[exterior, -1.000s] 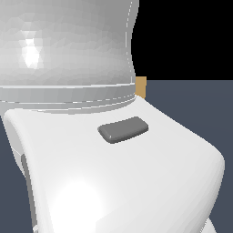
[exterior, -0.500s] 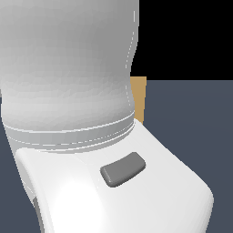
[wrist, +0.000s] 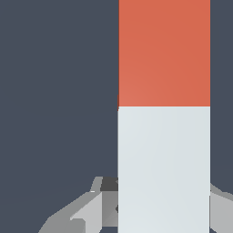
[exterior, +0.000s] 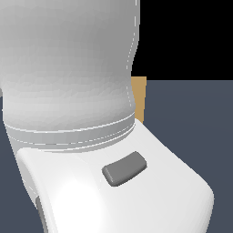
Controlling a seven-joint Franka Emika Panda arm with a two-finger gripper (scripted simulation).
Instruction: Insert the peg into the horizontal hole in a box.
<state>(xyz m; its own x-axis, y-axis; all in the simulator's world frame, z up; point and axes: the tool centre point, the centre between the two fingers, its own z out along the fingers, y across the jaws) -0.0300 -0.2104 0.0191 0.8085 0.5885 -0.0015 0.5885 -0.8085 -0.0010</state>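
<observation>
In the wrist view the peg (wrist: pixel 164 113) fills much of the picture, a thick square bar with a red-orange part (wrist: pixel 164 50) and a white part (wrist: pixel 164 168). My gripper (wrist: pixel 159 193) straddles the white part, with a grey finger (wrist: pixel 93 207) on one side and the other finger (wrist: pixel 221 205) on the opposite side, both pressed against it. In the exterior view only a thin tan strip of the box (exterior: pixel 139 98) shows behind my arm. The hole is hidden.
My white arm link (exterior: pixel 73 136) with its grey patch (exterior: pixel 124 168) blocks most of the exterior view. A dark blue-grey floor (exterior: pixel 191 123) lies toward the exterior view's right and also sits behind the peg in the wrist view.
In the exterior view my arm has shifted, its grey patch dropping lower in the picture. A longer strip of the tan box now shows beside the arm.
</observation>
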